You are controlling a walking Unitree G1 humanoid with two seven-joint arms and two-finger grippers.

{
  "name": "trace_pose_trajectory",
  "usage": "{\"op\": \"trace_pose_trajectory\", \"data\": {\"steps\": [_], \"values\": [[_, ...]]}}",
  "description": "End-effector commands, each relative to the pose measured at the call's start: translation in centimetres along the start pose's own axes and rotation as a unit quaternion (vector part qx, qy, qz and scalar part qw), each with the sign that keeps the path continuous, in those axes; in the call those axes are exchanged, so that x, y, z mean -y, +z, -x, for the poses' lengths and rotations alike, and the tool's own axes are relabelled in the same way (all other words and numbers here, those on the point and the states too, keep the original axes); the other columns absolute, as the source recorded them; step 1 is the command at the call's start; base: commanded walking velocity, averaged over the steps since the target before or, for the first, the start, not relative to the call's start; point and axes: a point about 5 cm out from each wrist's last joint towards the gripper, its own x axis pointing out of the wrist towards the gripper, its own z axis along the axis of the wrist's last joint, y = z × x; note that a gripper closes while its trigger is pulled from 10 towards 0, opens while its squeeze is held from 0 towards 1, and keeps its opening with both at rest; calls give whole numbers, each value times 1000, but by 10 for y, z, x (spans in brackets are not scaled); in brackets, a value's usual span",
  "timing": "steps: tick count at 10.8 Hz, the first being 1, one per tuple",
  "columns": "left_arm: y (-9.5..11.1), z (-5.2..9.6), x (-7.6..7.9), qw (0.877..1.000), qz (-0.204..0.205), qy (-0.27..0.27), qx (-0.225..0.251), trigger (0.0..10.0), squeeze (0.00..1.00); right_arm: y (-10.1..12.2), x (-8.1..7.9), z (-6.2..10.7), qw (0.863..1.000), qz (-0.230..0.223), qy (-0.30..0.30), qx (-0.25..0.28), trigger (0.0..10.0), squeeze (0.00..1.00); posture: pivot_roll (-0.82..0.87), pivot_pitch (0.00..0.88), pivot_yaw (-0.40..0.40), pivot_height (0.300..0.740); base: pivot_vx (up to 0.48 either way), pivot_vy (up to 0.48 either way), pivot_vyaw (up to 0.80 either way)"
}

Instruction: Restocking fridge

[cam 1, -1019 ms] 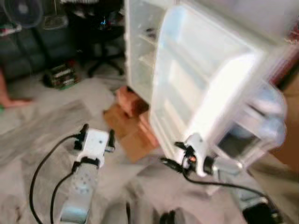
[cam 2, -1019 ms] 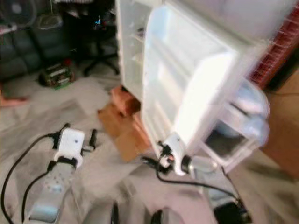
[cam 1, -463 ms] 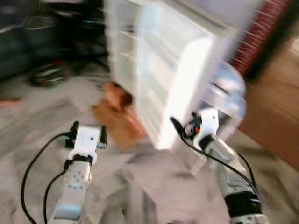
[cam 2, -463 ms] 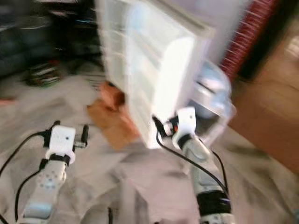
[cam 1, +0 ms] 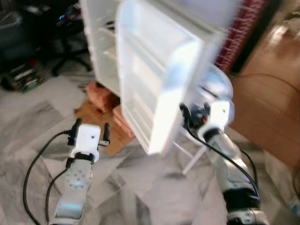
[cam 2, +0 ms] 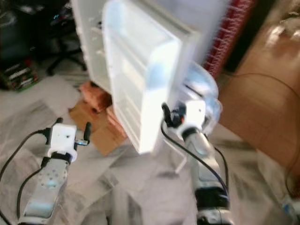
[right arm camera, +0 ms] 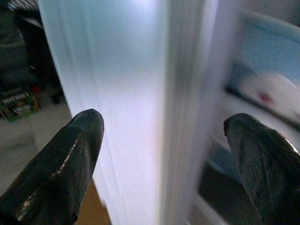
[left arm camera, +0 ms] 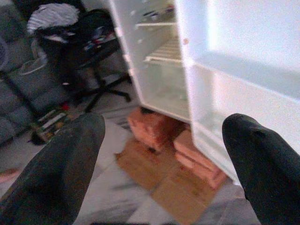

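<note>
The white fridge (cam 1: 101,51) stands open ahead, and its door (cam 1: 154,84) swings out wide toward the robot, shelves on the inner face showing. The right gripper (right arm camera: 161,154) is up at the door's outer edge, fingers spread well apart with the white edge running between them, not closed on it. The left gripper (left arm camera: 164,154) hovers lower over the marbled grey floor (cam 1: 140,187), jaws also wide apart and holding nothing, aimed at the fridge's open bottom shelves. Under the fridge sit reddish bricks (left arm camera: 152,126) with flattened cardboard (left arm camera: 173,187) spread on the floor before them. Behind the door, close to the right arm, there's a pale blue-and-white rounded thing on a white frame (cam 1: 218,89), too blurred to name. Off to the robot's left, a black office chair (left arm camera: 96,51) with clothes heaped on it, and a low stack of items (cam 1: 21,77) on the floor. Brown flooring (cam 1: 267,103) lies to the right.
</note>
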Motion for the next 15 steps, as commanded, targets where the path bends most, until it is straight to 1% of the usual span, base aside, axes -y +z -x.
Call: {"op": "trace_pose_trajectory", "data": {"steps": [1, 4, 6, 7, 8, 9, 10, 11, 12, 13, 14, 15], "values": [[1, 0, 6, 1000, 1, -12, 0, 10000, 0, -4, 13, 5, 1000, 8, -26, -5, 10000, 0, 153, 103, -53, 740, 0, 0, 0], [-6, 2, 4, 1000, -3, -8, -24, 10000, 0, -2, 19, 1, 999, 20, -45, -2, 10000, 0, 160, 101, -57, 740, 0, 0, 0], [-8, 1, 6, 999, -8, -12, -31, 10000, 0, 3, 23, -10, 998, 22, -64, 8, 10000, 0, 162, 97, -56, 740, 0, 0, 0], [-11, 0, 9, 999, -12, -23, -43, 10000, 0, 12, 12, -26, 998, -36, -50, 17, 10000, 0, 162, 93, -55, 740, 0, 0, 0], [-17, 2, 14, 996, -9, -50, -74, 10000, 0, 24, -8, -35, 997, -76, 7, 30, 10000, 0, 166, 91, -57, 740, 0, 0, 0], [-31, 11, 18, 989, -25, -81, -122, 10000, 0, 35, -30, -40, 990, -112, 72, 39, 10000, 0, 170, 89, -58, 740, 0, 0, 0], [-44, 22, 9, 984, 14, -44, -174, 10000, 0, 44, -50, -39, 983, -120, 130, 48, 10000, 0, 174, 90, -57, 740, 0, 0, 0], [-50, 30, 1, 980, 34, -16, -195, 10000, 0, 47, -60, -40, 979, -126, 149, 52, 10000, 0, 187, 92, -60, 740, 0, 0, 0], [-56, 42, -6, 974, 43, -3, -224, 10000, 0, 50, -73, -42, 974, -135, 172, 57, 10000, 0, 199, 95, -64, 740, 0, 0, 0], [-59, 51, -1, 966, 48, -21, -252, 10000, 0, 55, -86, -48, 970, -150, 181, 59, 10000, 0, 204, 95, -67, 740, 0, 0, 0], [-60, 53, 5, 964, 32, -50, -258, 10000, 0, 60, -99, -52, 966, -155, 195, 62, 10000, 0, 210, 95, -73, 740, 0, 0, 0], [-58, 47, 7, 965, 12, -62, -254, 10000, 0, 74, -128, -53, 947, -179, 257, 68, 10000, 0, 213, 95, -77, 740, 0, 0, 0]]}}
